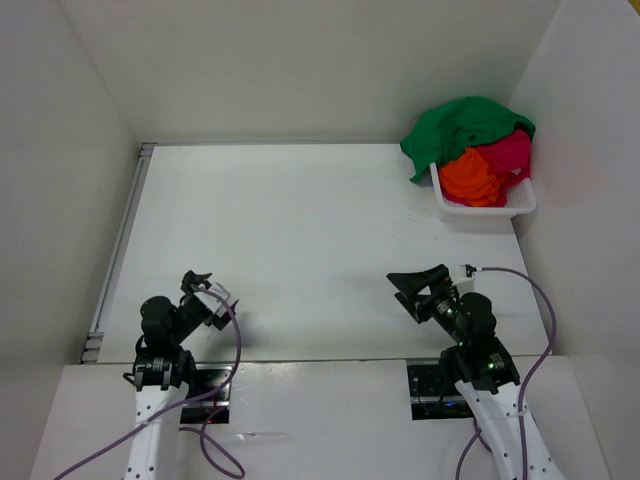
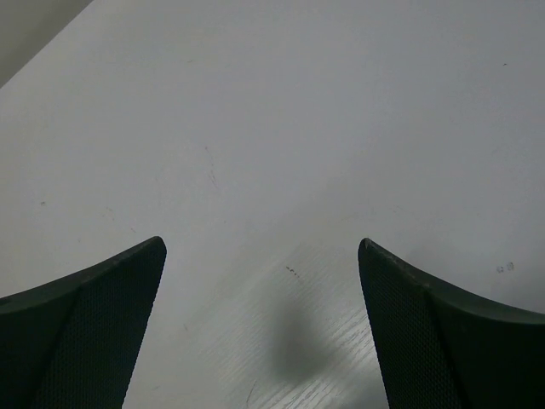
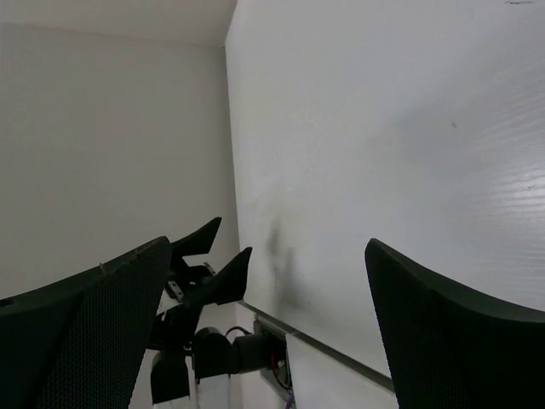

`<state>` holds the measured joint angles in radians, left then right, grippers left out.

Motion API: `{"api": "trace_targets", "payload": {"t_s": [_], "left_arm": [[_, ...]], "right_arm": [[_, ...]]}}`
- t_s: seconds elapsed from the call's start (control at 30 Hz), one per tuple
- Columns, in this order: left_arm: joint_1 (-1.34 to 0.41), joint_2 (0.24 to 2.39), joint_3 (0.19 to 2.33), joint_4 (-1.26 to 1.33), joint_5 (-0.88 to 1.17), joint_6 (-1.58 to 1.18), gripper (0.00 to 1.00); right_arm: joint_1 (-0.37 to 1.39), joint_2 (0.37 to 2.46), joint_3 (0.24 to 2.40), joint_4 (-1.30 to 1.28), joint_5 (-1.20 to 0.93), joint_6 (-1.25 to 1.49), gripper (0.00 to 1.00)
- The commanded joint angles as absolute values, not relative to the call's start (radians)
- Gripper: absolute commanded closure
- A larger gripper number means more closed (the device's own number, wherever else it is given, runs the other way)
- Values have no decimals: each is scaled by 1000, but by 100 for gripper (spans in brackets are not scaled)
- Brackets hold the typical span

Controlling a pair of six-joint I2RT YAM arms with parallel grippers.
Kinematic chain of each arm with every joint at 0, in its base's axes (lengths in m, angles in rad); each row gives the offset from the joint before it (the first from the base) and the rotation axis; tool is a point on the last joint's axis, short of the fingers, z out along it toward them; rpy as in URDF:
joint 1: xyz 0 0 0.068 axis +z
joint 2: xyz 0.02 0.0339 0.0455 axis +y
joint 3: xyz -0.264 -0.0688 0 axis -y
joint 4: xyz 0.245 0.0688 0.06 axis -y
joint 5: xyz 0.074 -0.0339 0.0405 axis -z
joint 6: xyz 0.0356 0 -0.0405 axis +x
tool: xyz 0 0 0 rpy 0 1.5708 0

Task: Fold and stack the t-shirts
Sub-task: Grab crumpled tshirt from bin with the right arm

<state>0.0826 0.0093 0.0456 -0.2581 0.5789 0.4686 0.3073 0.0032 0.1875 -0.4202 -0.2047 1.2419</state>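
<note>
Overhead, white walls (image 1: 300, 70) box the pale table (image 1: 300, 230); left gripper (image 1: 208, 288) and right gripper (image 1: 397, 290) both gape.

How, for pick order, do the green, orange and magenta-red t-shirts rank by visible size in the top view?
1. crumpled green cloth t-shirt
2. orange cloth t-shirt and magenta-red cloth t-shirt: alike, both partly hidden.

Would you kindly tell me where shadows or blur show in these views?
Top external: soft, even light, a faint shadow beside the left gripper on the table. Left wrist: one blurry dark shadow between the jaws. Right wrist: own jaws dark, the left gripper beyond in silhouette.
</note>
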Motion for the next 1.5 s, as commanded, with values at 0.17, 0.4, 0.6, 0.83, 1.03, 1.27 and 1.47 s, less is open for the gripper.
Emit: {"api": "trace_targets", "payload": {"t_s": [0.17, 0.4, 0.6, 0.83, 1.03, 1.27, 1.47], "left_arm": [[89, -107, 34, -253, 663, 531, 0], [89, -107, 23, -201, 634, 531, 0], [98, -107, 32, 108, 511, 414, 0], [98, -107, 144, 127, 199, 377, 0], [89, -98, 282, -6, 166, 348, 0], [89, 194, 406, -61, 101, 357, 0], [89, 779, 810, -306, 201, 302, 0]], "right_arm": [[305, -75, 207, -494, -146, 1298, 1], [305, -61, 288, -301, -124, 1207, 1], [305, 340, 608, -327, -77, 933, 1], [314, 850, 1017, -427, 37, 626, 1], [337, 1083, 1272, -416, 193, 456, 1], [360, 1423, 1675, -448, 479, 197, 1], [399, 1702, 1886, -311, 778, -29, 1]]}}
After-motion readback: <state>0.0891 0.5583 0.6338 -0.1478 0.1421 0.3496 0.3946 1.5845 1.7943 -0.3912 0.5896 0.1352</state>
